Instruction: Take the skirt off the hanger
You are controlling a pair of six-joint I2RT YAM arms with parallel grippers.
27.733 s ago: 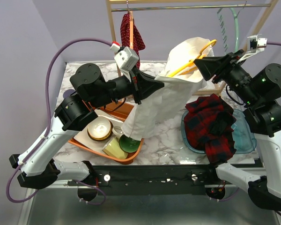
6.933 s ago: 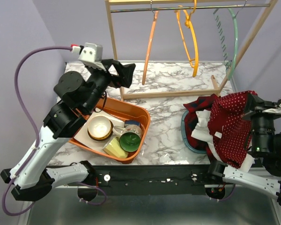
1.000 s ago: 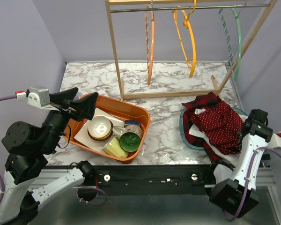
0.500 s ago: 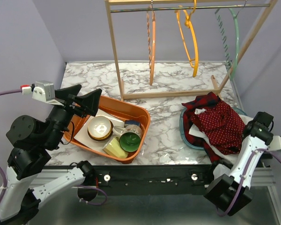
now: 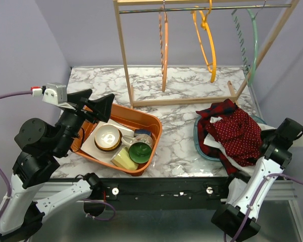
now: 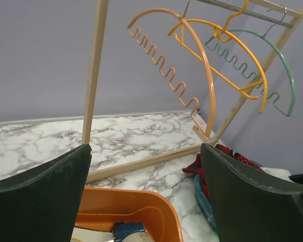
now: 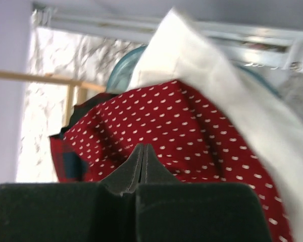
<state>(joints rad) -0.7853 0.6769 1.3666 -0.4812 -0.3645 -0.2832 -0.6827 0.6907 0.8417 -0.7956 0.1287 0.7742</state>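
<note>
The red skirt (image 5: 236, 132) with white dots lies crumpled on top of a pile of clothes in the blue tray (image 5: 198, 143) at the right, off any hanger. The right wrist view shows the skirt (image 7: 192, 126) just beyond my fingers. My right gripper (image 5: 268, 143) sits at the pile's right edge; in its own view the right gripper (image 7: 143, 149) is shut with nothing between its jaws. The orange hanger (image 5: 164, 55) hangs bare on the rail, as do a yellow hanger (image 5: 208, 50) and a green hanger (image 5: 254, 35). My left gripper (image 5: 97, 101) is open above the orange bin, and the left gripper (image 6: 145, 151) holds nothing.
The orange bin (image 5: 151, 121) at the left holds a bowl, a green cup and other dishes. The wooden rack (image 5: 122, 50) stands across the back of the marble table. A white cloth (image 5: 215, 142) and a plaid garment (image 5: 219, 111) lie under the skirt.
My right gripper has gone from open to shut and its arm has drawn back toward the table's right edge. The left arm has dropped slightly and shifted left.
</note>
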